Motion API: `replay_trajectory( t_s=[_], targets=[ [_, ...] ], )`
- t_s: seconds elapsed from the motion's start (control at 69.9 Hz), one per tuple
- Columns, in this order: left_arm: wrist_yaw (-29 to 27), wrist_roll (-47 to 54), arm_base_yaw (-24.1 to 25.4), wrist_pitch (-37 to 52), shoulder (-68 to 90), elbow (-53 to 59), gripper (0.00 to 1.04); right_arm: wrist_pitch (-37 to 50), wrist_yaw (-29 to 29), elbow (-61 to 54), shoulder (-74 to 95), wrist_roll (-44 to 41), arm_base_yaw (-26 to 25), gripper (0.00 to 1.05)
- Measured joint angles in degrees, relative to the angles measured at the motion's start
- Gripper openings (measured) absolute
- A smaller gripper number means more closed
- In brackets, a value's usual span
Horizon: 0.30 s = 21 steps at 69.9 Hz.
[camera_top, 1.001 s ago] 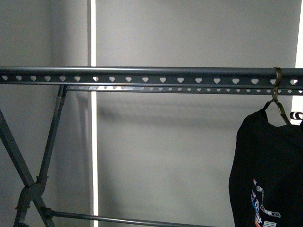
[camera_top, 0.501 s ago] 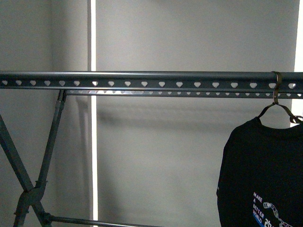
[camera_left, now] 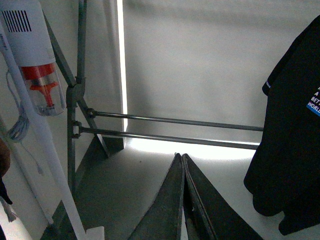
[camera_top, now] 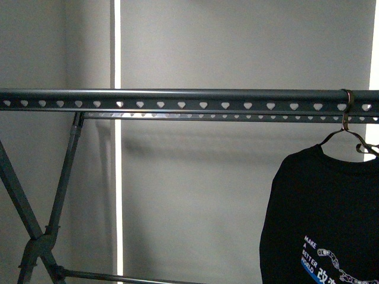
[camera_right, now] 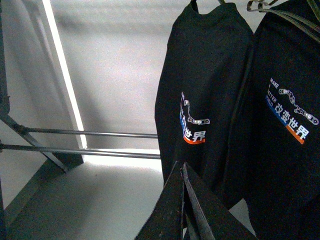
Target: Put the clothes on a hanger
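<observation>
1. Rack rail (camera_top: 177,97): rigid metal, spans the front view.
2. Left gripper (camera_left: 182,165): fingers pressed together, empty.
3. Right gripper (camera_right: 182,172): likewise closed, empty.
4. T-shirt (camera_top: 325,213): hangs at the rail's right end; probably light, limp; best held at the wire hanger (camera_top: 349,135).

Neither arm shows in the front view. In the left wrist view the left claw (camera_left: 183,161) has its two dark fingers (camera_left: 167,205) pressed together along their length, the tips meeting with no gap, and nothing is held between them. In the right wrist view the right claw (camera_right: 181,167) looks the same: both dark fingers (camera_right: 167,207) lie flat against each other, tips touching, with nothing caught between them. Both claws hang free, touching nothing.
</observation>
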<state>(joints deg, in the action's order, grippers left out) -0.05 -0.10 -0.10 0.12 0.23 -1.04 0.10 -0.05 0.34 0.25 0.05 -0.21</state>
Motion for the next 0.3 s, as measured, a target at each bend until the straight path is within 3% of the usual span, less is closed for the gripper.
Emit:
replay_trajectory(
  t_s=[0.229,0.272,0.3],
  targets=[
    [0.0,0.0,0.0,0.0,0.0,0.0,0.04,0.0,0.0,0.0,0.0,0.0,0.0,0.02],
    [0.0,0.0,0.0,0.0,0.0,0.0,0.04,0.0,0.0,0.0,0.0,0.0,0.0,0.09],
    [0.0,0.0,0.0,0.0,0.0,0.0,0.1,0.0,0.0,0.0,0.0,0.0,0.0,0.16]
  ],
)
